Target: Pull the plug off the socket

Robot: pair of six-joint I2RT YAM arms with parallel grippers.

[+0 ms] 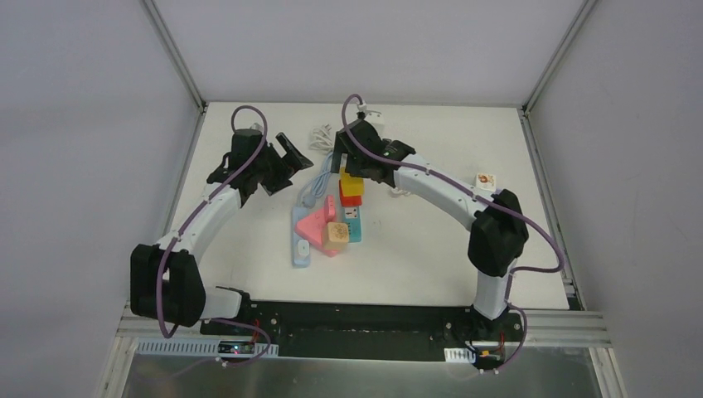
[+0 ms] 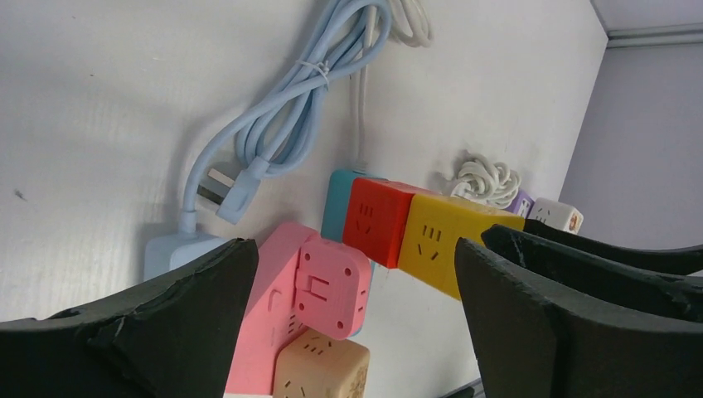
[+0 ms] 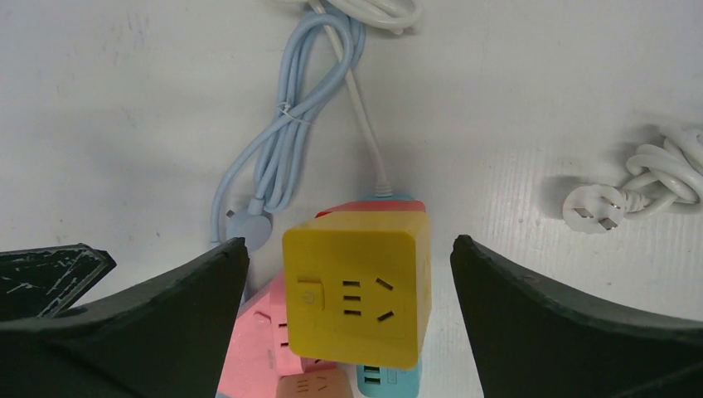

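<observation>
Item: yellow plug cube [image 3: 356, 307]; topmost of a stack; sits on a red cube [image 2: 377, 220], which sits on a teal socket strip [image 2: 337, 199] lying on the white table [image 1: 249, 257]; position near the table's middle, slightly toward the far edge.

Right gripper [image 3: 348, 249]: fingers spread wide; hangs directly above the stack; the yellow plug cube lies between the two fingers, roughly centred, with a bare gap on either side; no contact visible; socket face of the cube turned up toward the wrist camera.

Left gripper [image 2: 355, 249]: fingers likewise apart, nothing held; stands to the left of the stack, clear of it; seen from its wrist, the yellow plug cube is near its right finger, but whether they touch cannot be told.

Adjacent pieces: pink cube [image 2: 332, 286] and tan cube [image 2: 323, 373], both just beside the teal socket strip on its left and nearer the arm bases; pale blue power strip [image 1: 302, 245] under and beside the pink cube; its pale blue cable [image 2: 282, 108], bundled with a tie, running toward the far edge.

Loose pieces: white cable coil [image 3: 638, 186] with its plug, to the right of the stack and apart from it; small white cube [image 1: 486, 180] well apart at the right side, near the right arm's elbow.
</observation>
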